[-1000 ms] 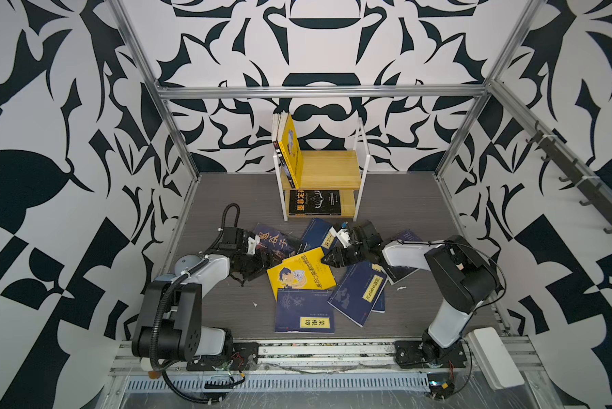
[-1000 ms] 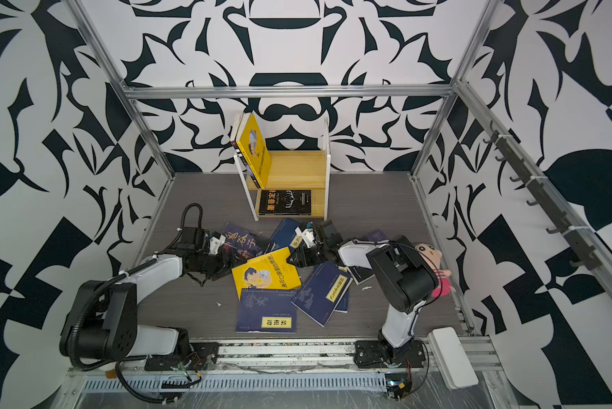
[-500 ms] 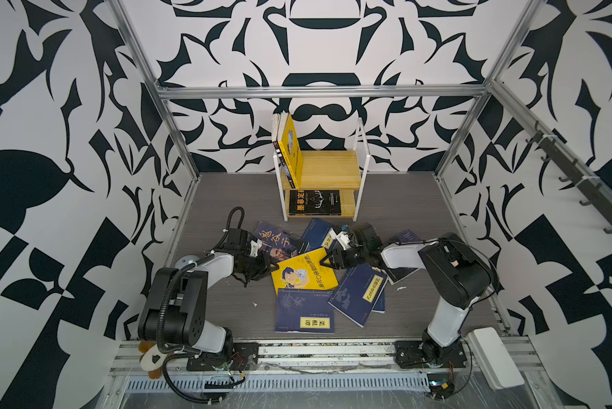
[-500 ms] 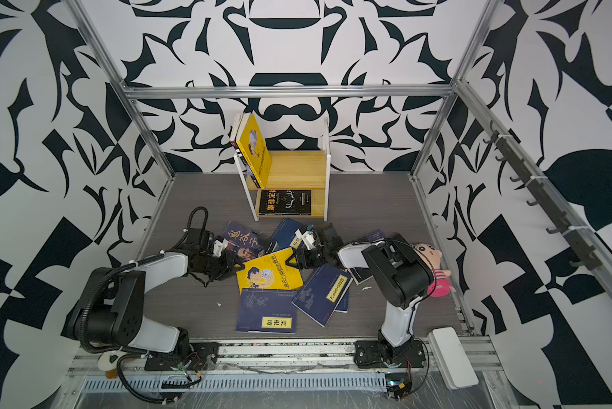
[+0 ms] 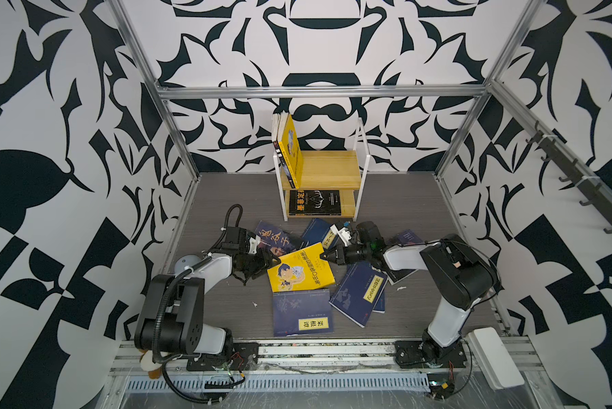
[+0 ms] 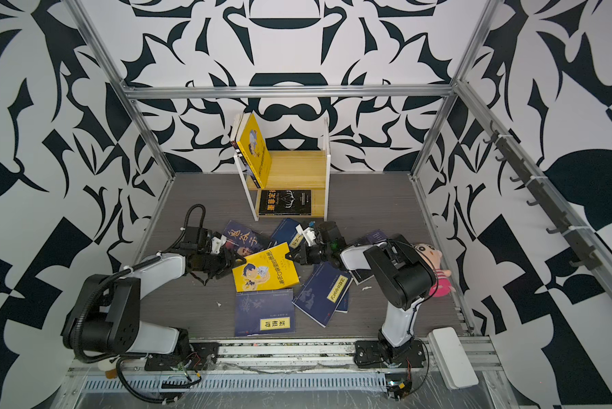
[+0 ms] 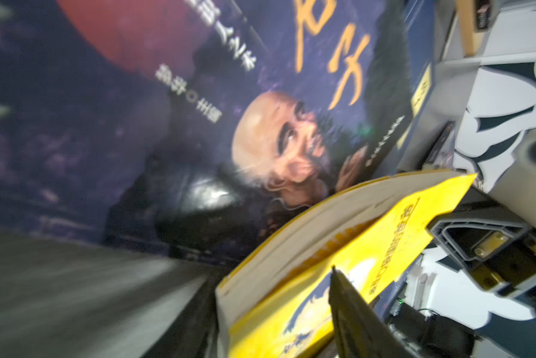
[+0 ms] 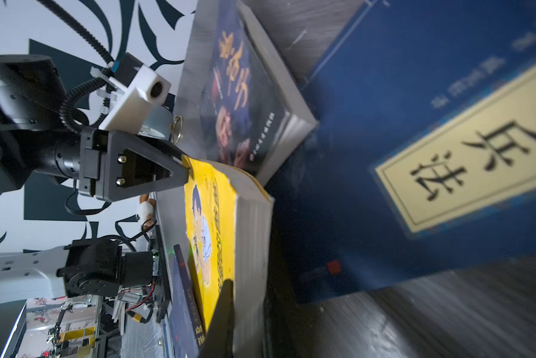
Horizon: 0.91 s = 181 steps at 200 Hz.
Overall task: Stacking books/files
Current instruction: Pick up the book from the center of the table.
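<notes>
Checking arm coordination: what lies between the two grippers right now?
The yellow book lies between the left gripper and the right gripper, one at each upper corner, in both top views.

Wooden shelf (image 5: 332, 170), white box (image 5: 490, 357), pink plush doll (image 6: 435, 269).

arms (image 5: 216, 267): white links, black joints | cable (image 8: 69, 102): black corrugated | left claw (image 5: 266, 265): grey triangular fingers (image 8: 149, 173)
</notes>
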Available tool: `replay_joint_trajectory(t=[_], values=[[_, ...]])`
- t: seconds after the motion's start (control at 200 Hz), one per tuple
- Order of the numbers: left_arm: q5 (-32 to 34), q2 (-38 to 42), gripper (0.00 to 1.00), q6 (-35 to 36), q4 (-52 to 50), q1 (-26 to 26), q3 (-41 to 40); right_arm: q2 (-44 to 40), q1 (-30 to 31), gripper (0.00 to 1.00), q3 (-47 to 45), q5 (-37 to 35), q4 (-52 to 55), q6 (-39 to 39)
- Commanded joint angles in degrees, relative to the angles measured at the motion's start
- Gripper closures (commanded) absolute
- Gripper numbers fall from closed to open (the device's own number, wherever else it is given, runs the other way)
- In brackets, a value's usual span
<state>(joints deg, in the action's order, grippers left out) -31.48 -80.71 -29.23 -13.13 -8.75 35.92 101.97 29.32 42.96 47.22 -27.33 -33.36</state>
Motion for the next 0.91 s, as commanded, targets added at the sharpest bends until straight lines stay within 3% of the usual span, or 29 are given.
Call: replay_joint_trajectory(t=[0.0,0.23,0.365,0.595,0.9], values=[[-2.6,3.4,0.27,1.6,-2.8,1.1,4.0,-4.6,-0.5,1.0,2.9,2.6,-7.1,-2.0],[-7.1,10.1,0.0,5.4,-3.7,7.5,5.6,-8.0,-3.3,1.0,5.1,0.0,-11.6,-6.1],[-10.8,11.9,0.0,8.6,-2.1,10.8,6.1,-9.4,-3.3,1.0,6.7,1.4,-16.8,-10.4],[-23.1,13.6,0.0,13.4,-0.8,13.1,6.6,-10.0,-3.3,1.0,7.2,3.2,-28.1,-20.1],[-25.2,11.9,0.0,11.9,3.2,13.5,6.5,-8.7,-3.3,1.0,7.7,6.0,-44.4,-34.2]])
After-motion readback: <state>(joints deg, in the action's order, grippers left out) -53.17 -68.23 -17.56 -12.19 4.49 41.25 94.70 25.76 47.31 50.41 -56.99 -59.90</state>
